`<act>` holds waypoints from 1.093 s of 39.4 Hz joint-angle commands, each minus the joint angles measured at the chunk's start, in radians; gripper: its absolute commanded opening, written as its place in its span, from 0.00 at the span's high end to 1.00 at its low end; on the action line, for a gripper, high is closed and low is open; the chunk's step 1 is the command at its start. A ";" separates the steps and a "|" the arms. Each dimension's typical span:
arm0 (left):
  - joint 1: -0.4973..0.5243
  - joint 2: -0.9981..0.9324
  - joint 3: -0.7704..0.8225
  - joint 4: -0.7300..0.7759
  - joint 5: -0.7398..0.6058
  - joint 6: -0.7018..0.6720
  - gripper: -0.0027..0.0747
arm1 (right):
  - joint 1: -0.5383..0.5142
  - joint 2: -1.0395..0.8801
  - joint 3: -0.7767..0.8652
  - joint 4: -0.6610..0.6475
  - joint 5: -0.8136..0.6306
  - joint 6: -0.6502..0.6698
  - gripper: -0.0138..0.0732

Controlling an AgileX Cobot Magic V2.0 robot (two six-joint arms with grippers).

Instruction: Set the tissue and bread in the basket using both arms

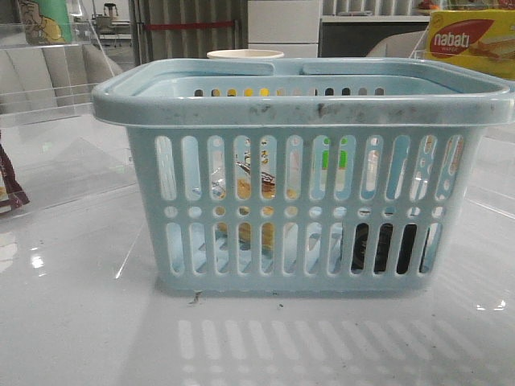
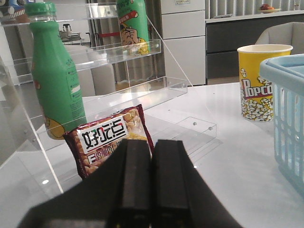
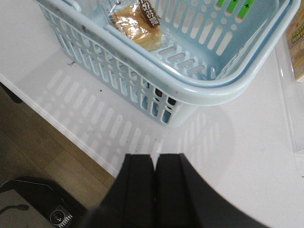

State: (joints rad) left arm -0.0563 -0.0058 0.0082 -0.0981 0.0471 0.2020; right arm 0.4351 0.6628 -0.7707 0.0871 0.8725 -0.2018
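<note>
The basket (image 1: 302, 173) is sitting in the middle of the white tabletop (image 1: 80, 322), and both task items are already lying inside it. The bread (image 3: 137, 26) is resting on the basket floor in its clear wrapper, toward the left half as the front view shows it, and the tissue (image 1: 385, 248) is showing as a low dark shape through the slots at the lower right. With both pieces in, the job is looking finished, which would explain why the arms are hanging clear of the basket rather than over it.

The left hand (image 2: 151, 183) is pressed fully closed, fingers touching, holding nothing. It is pointing across the tabletop toward a snack bag (image 2: 110, 138) leaning by a green bottle (image 2: 56, 76) on a clear shelf (image 2: 118, 52). The right hand (image 3: 155, 190) is likewise closed and carrying nothing, hovering outside the basket's near corner, above the tabletop edge.

A popcorn tub (image 2: 259, 80) is standing just beyond the basket, and a yellow-and-red box (image 1: 473, 40) is sitting farther back on the right. Nothing is blocking either arm.
</note>
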 commanded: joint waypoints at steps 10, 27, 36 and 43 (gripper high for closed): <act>0.018 -0.019 -0.002 -0.010 -0.090 -0.013 0.85 | -0.003 -0.001 -0.026 0.002 -0.063 0.000 0.78; 0.018 -0.019 -0.002 -0.010 -0.090 -0.013 0.85 | -0.003 -0.001 -0.026 0.002 -0.063 0.000 0.78; 0.018 -0.019 -0.002 -0.010 -0.090 -0.013 0.85 | -0.003 -0.001 -0.026 0.002 -0.063 0.000 0.78; 0.018 -0.019 -0.002 -0.010 -0.090 -0.013 0.85 | 0.000 -0.013 -0.023 0.002 -0.065 0.000 0.78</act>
State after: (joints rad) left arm -0.0399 -0.0058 0.0082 -0.1003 0.0450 0.2020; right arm 0.4351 0.6628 -0.7707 0.0871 0.8725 -0.2018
